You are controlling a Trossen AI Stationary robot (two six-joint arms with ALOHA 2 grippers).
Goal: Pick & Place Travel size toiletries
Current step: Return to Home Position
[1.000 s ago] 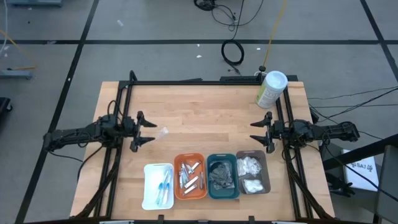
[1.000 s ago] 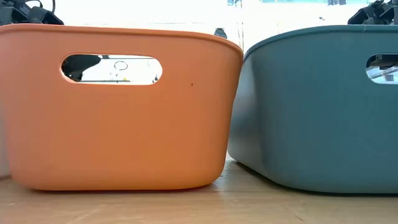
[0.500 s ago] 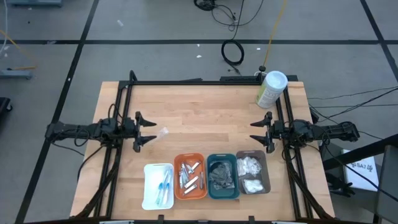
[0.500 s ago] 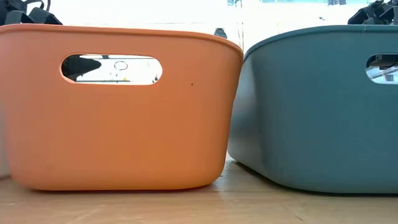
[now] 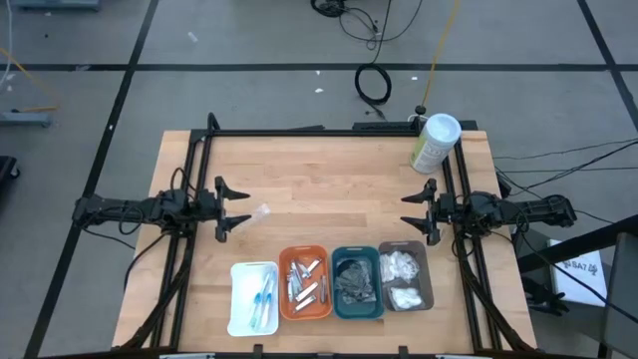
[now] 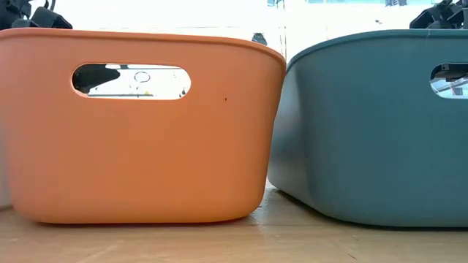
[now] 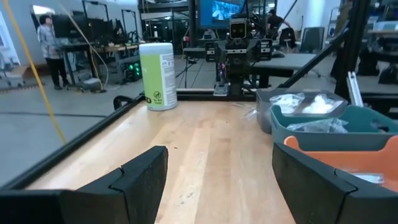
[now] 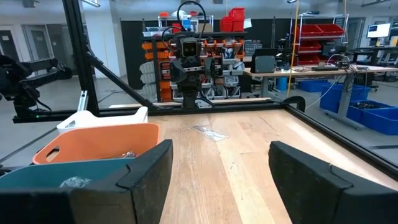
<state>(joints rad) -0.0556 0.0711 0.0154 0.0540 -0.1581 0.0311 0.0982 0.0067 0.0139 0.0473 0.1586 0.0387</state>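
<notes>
A small clear-wrapped item (image 5: 261, 211) lies flat on the wooden table (image 5: 329, 179), just in front of my left gripper (image 5: 237, 209). It also shows in the right wrist view (image 8: 208, 132). My left gripper is open and empty. My right gripper (image 5: 408, 211) is open and empty at the table's right side, facing the left one. Other toiletries lie in a row of trays near the front edge: clear-wrapped sticks in the white tray (image 5: 252, 297), silvery pieces in the orange tray (image 5: 305, 283), dark bundles in the teal tray (image 5: 356, 282), white pads in the grey tray (image 5: 405, 276).
A tall pale-green canister with a white lid (image 5: 435, 143) stands at the far right corner, also in the left wrist view (image 7: 157, 76). A black frame (image 5: 319, 131) runs along the table's far edge and both sides. The orange tray (image 6: 139, 124) and teal tray (image 6: 373, 124) fill the low view.
My left arm has swung a little behind its gripper and straightened. The gripper stays open near the clear-wrapped item.
</notes>
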